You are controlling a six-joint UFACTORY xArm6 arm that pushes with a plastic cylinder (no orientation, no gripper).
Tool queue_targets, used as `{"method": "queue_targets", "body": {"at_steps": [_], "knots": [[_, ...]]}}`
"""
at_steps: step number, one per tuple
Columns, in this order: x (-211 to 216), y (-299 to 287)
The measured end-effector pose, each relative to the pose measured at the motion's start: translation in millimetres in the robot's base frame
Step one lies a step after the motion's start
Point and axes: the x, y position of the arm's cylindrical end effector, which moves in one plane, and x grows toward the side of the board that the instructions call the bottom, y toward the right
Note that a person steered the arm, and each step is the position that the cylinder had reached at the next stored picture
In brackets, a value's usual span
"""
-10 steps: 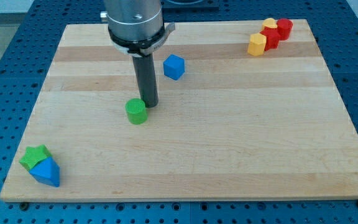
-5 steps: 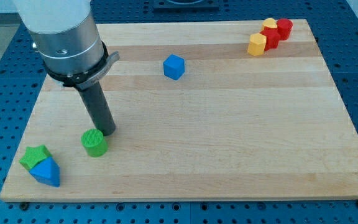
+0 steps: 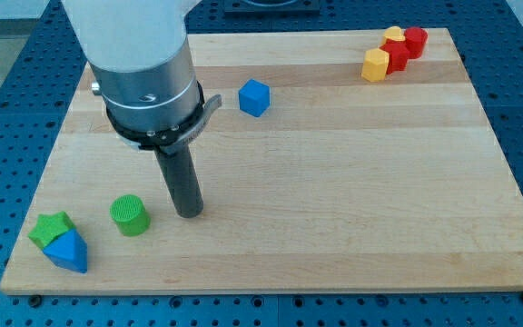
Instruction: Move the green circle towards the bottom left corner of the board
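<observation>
Pushing looks nearly done: green circle [image 3: 130, 215] sits near board's [image 3: 334, 227] bottom left corner w/ my tip [image 3: 190, 214] just right of it, not touching, no claw to see; next move needs one more nudge left.

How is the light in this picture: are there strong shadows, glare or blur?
Camera view: even, soft light; only a faint shadow under my tip and beside the green circle. The wooden board shows no glare. Blocks look sharp; the arm's grey collar has a mild sheen.

wooden board [image 3: 352, 182] | green circle [image 3: 130, 215] | blue cube [image 3: 254, 97] | green star [image 3: 51, 228] | blue triangle [image 3: 68, 250]
</observation>
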Motion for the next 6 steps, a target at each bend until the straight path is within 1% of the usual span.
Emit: {"method": "queue_targets", "body": {"at_steps": [1,2,6], "knots": [[3,-5],[6,-26],[21,-69]]}}
